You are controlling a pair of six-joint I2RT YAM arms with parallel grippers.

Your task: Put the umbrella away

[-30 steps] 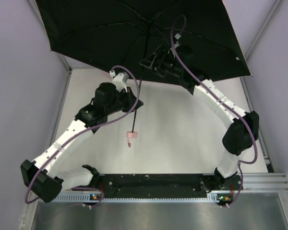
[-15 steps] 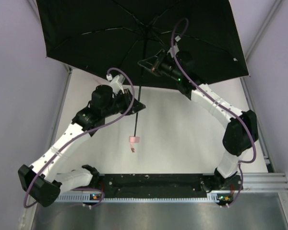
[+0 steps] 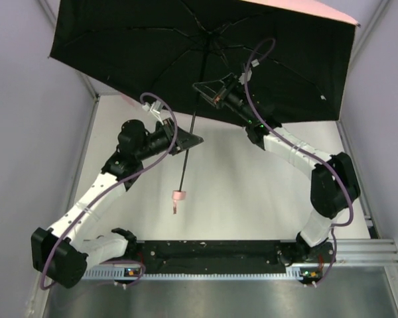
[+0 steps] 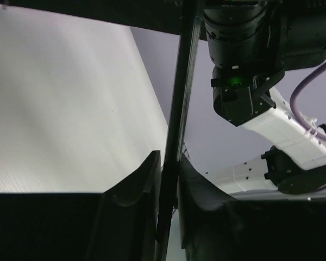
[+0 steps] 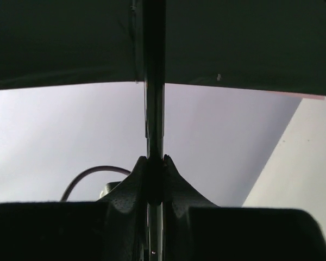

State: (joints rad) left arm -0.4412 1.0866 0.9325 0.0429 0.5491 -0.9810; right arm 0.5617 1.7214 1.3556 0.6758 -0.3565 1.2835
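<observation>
2 grippers mid-frame | R gripper (image 5: 155,163) clamping thin black shaft (image 3: 186,154) of open black-lined pink fabric umbrella (image 3: 152,46) | L gripper (image 4: 168,160) fingers parted, straddling shaft.

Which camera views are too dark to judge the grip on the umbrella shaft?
Top external: evenly lit and sharp, umbrella underside reads black. Left wrist: left gripper is backlit against the bright table, contact unclear. Right wrist: right gripper also silhouetted, yet visibly pinching the shaft.

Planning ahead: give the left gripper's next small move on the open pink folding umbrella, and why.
Probably close the left gripper on the thin black shaft below the spread black-lined canopy: the left jaws stand loose around the shaft, while the right gripper clamps it higher.
</observation>
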